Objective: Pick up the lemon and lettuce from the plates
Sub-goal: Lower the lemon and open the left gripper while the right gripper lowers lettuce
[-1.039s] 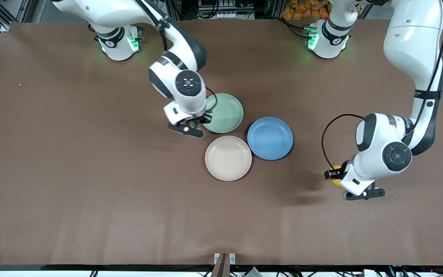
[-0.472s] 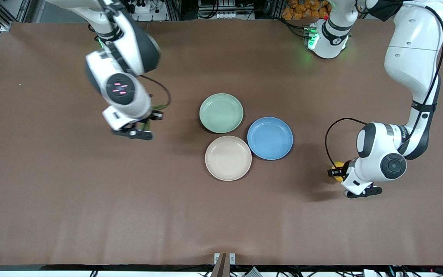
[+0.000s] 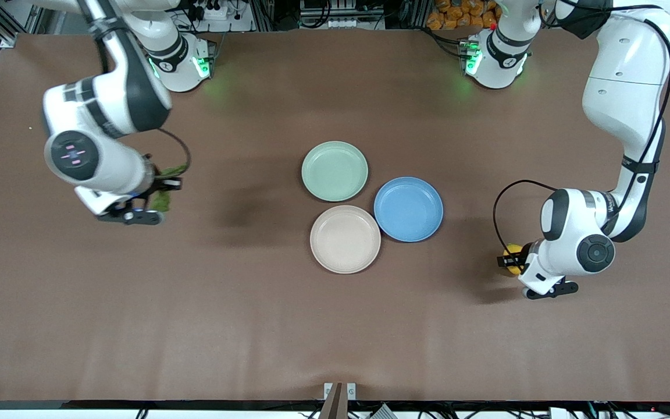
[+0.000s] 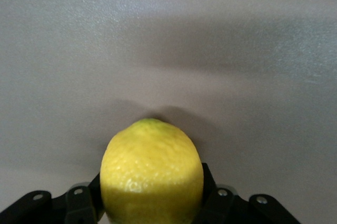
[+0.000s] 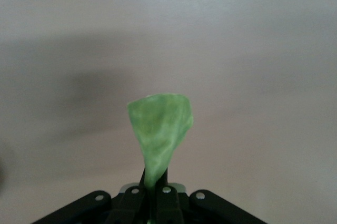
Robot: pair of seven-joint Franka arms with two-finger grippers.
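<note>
Now lemon (image 4: 151,174) and lettuce (image 5: 159,129) between fingers (image 4: 210,192).

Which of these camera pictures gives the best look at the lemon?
The left wrist view: the lemon fills the foreground, pinched in the left claw. The front view shows only a yellow sliver beside the left arm's hand, over bare table. The right wrist view shows none of it, just lettuce.

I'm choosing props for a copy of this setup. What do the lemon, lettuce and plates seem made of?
Lemon: bright, pebbled, evenly coloured skin, real or plastic, cannot tell. Lettuce: thin, translucent, holds its shape, possibly a plastic replica. Mint plate and beige plate: matte, evenly coloured, likely plastic or a fibre composite.
</note>
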